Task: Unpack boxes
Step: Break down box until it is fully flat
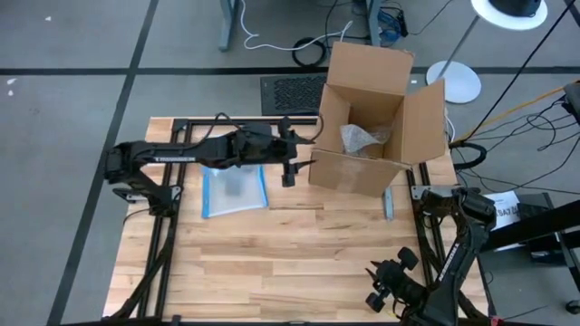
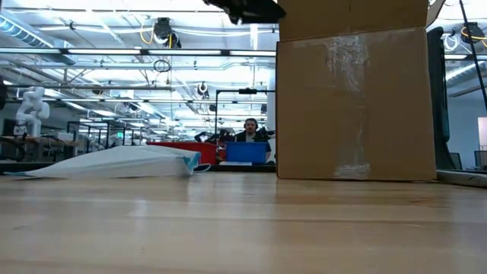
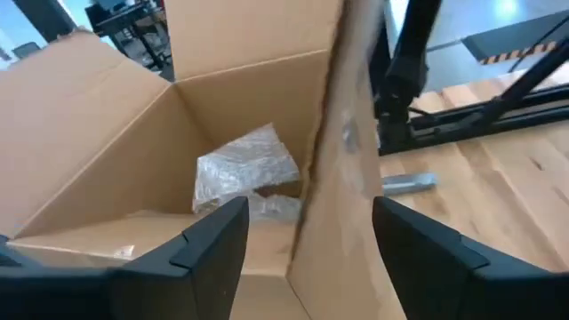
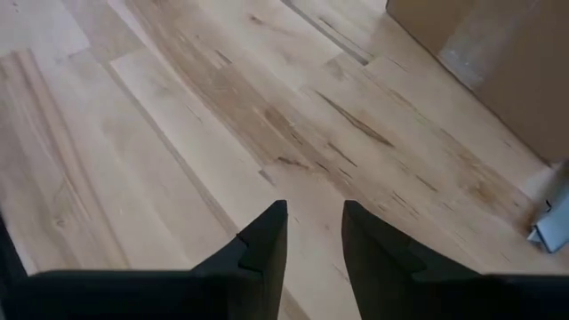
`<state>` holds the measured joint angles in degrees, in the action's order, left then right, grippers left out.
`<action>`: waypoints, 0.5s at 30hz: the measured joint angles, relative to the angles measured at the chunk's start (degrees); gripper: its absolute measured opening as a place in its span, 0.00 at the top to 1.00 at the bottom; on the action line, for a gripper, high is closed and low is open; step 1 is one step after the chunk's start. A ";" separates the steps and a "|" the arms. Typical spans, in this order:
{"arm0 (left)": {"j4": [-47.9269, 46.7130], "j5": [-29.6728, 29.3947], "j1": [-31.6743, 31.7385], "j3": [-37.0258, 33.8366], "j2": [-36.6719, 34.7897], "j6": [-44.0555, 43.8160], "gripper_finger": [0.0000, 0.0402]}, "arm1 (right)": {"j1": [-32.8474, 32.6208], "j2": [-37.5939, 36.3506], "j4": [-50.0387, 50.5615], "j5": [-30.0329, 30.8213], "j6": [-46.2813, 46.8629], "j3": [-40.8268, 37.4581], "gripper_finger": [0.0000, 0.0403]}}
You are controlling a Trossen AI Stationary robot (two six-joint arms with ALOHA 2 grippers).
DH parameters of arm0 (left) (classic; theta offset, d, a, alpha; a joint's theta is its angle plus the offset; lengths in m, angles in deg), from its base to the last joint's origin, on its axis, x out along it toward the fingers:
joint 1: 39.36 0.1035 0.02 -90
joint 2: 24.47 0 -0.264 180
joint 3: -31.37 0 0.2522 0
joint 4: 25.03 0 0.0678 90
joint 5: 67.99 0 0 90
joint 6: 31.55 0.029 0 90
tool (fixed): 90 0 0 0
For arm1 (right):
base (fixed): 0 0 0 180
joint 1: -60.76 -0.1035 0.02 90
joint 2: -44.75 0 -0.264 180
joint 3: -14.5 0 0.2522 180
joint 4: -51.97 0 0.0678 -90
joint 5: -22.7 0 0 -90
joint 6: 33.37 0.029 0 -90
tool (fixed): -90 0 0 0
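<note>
The brown cardboard box [image 1: 381, 118] stands open at the table's far right, its flaps up, and fills the right of the low view as the box [image 2: 354, 99]. A crumpled clear plastic wrap [image 3: 244, 169] lies on its floor. My left gripper [image 1: 290, 167] reaches in level from the left and is open at the box's near left corner. Its fingers stand just outside the box's left edge. My right gripper [image 4: 316, 236] hovers open over bare wood near the table's front right [image 1: 385, 281], with nothing between its fingers. My left gripper stands open at the box's left edge, both fingers still outside the box, coming level from the table's left. I cannot tell whether either finger touches the cardboard.
A clear pouch with a blue edge [image 1: 234, 188] lies flat on the table left of the box. A small metal piece [image 1: 388, 204] lies by the box's near right corner. A black grille-topped unit [image 1: 292, 93] sits beyond the far edge. A person [image 2: 249, 133] sits far behind.
</note>
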<state>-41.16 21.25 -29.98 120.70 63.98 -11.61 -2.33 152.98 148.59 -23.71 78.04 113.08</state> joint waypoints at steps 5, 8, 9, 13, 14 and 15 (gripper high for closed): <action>6.02 2.31 1.61 -0.02 3.19 0.72 0.43 | 0.04 0.00 -0.05 -0.03 0.02 0.00 0.75; 9.20 6.57 1.57 0.54 3.85 3.00 0.48 | 0.04 0.00 -0.05 -0.06 0.68 0.00 0.75; 9.26 7.26 1.49 1.24 4.16 3.27 0.52 | 0.04 0.00 -0.05 -0.07 0.87 0.00 0.75; 7.50 9.91 1.48 2.46 5.18 3.46 0.74 | 0.04 0.00 0.01 -0.11 0.97 0.00 0.75; 7.17 10.19 1.50 2.55 5.20 3.49 0.82 | 0.04 0.00 -0.01 -0.15 1.05 0.00 0.75; 7.06 10.29 1.52 2.82 5.20 3.52 0.90 | 0.04 0.00 -0.01 -0.13 1.07 0.00 0.75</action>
<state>-34.10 31.55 -28.46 123.52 69.18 -8.09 -2.29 152.98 148.58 -23.84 79.11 113.08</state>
